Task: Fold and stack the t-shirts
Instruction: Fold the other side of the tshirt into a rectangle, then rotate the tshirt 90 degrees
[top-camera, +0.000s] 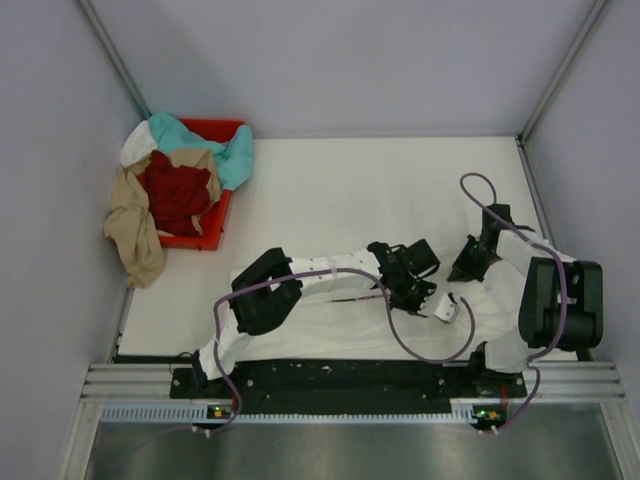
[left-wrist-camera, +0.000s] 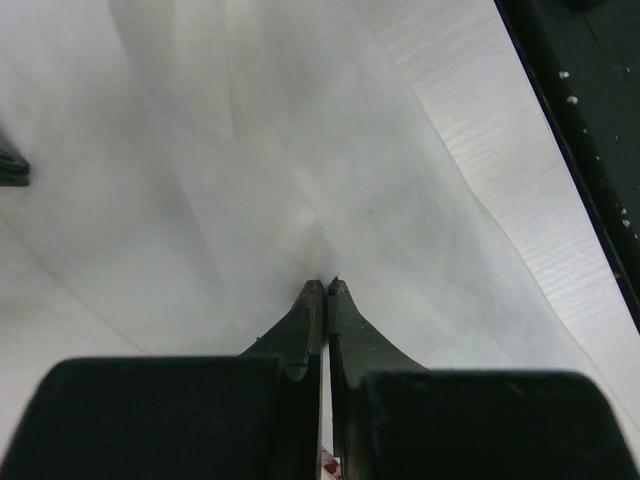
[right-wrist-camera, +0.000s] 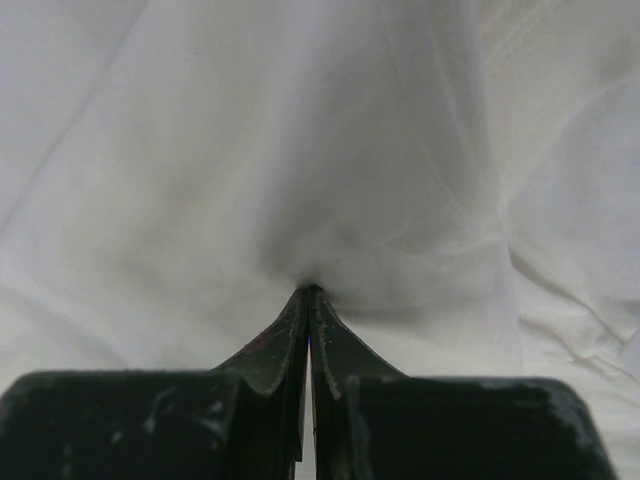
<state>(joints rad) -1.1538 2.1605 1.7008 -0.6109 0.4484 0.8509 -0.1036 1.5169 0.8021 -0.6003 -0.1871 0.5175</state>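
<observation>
My left pincer (top-camera: 424, 294) and right pincer (top-camera: 468, 267) both bear down on a white t-shirt (top-camera: 330, 320) lying across the near half of the counter (top-camera: 350, 190), just ahead of my two bases. Each pincer is pressed together on a small ridge of the white cloth. In the left wrist view the left pincer's (left-wrist-camera: 326, 286) tips meet with the white t-shirt (left-wrist-camera: 300, 180) gathered into soft creases that run away from them. In the right wrist view the right pincer (right-wrist-camera: 308, 291) nips the white t-shirt (right-wrist-camera: 300, 150) the same way, with wrinkles fanning out on either side. From above, the two pincers sit near each other toward the shirt's right end, the left arm reaching across it.

At the counter's far left corner a red bin (top-camera: 216, 128) holds the other t-shirts in a loose heap: a teal one (top-camera: 236, 152) draped over the rim, a dark red one (top-camera: 176, 192) in the middle, a cream one (top-camera: 138, 146) at the back, and a tan one (top-camera: 136, 238) spilling over the side onto the counter.
</observation>
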